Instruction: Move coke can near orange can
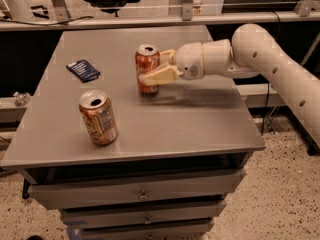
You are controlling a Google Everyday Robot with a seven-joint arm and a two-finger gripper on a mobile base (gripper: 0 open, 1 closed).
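Note:
The coke can is red-orange with a silver top and stands upright near the middle of the grey table. My gripper reaches in from the right and is shut on the coke can, one cream finger crossing its front. The orange can is golden-copper with a pale label panel. It stands upright near the table's front left, to the left of and nearer than the coke can, with a gap between them.
A dark blue packet lies flat at the table's left side, behind the orange can. My white arm spans the right side above the table. Drawers sit under the tabletop.

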